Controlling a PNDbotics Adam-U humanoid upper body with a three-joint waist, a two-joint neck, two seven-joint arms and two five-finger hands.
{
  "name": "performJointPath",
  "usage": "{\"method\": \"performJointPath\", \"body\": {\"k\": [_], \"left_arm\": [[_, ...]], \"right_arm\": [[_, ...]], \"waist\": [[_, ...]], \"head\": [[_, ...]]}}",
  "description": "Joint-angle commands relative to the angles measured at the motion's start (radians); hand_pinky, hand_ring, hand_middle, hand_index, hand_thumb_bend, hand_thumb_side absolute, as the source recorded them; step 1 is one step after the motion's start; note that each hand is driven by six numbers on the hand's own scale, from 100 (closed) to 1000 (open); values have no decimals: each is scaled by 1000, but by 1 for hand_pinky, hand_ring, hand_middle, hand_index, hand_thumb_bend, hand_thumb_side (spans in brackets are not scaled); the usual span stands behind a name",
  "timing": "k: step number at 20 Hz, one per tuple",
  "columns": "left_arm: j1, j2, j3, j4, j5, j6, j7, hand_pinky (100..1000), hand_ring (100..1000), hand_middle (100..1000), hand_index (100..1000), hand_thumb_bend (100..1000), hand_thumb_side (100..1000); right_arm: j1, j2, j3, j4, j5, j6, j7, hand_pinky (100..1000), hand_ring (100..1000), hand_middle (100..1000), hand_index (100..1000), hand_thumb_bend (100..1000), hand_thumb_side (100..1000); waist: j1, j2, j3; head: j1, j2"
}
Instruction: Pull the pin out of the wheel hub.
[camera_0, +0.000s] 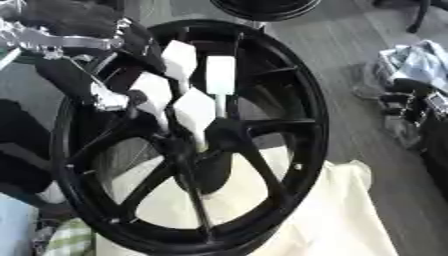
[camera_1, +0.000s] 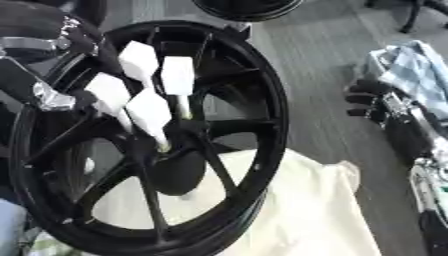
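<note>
Left hand (camera_0: 179, 82) (black and silver) reaches toward the white-topped pins on the black wheel hub (camera_0: 214, 142).

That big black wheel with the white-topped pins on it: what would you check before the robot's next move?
1. Left hand at the hub: not yet, it is at the upper-left rim, beside the white-topped pins.
2. Pin located: ok, white-topped pins stand up from the hub.
3. Fingers closed on the pin: cannot tell.
4. Wheel propped up: ok, it stands tilted on a cream cloth.
5. Right hand clear of the wheel: ok, off to the right, fingers open and holding nothing.
</note>
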Motion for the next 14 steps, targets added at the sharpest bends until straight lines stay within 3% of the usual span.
{"method": "performJointPath", "body": {"k": [1, 8, 14], "left_arm": [[-20, 10, 6, 7, -17, -286, -275, 905, 807, 739, 842, 224, 681], [-17, 0, -4, 29, -35, -297, -275, 902, 804, 734, 835, 206, 697], [-16, -6, -12, 41, -46, -309, -275, 898, 800, 724, 820, 221, 626]], "right_arm": [[-5, -22, -4, -11, 5, -2, 2, 716, 793, 763, 818, 100, 786], [-3, -20, -3, -11, 11, -4, 3, 716, 793, 763, 818, 100, 788], [-3, -19, -3, -11, 11, -4, 2, 716, 794, 763, 819, 100, 788]], "waist": [[-7, -13, -1], [-8, -11, -3], [-8, -10, -5]], "head": [[5, -10], [7, -11], [9, -11]]}}
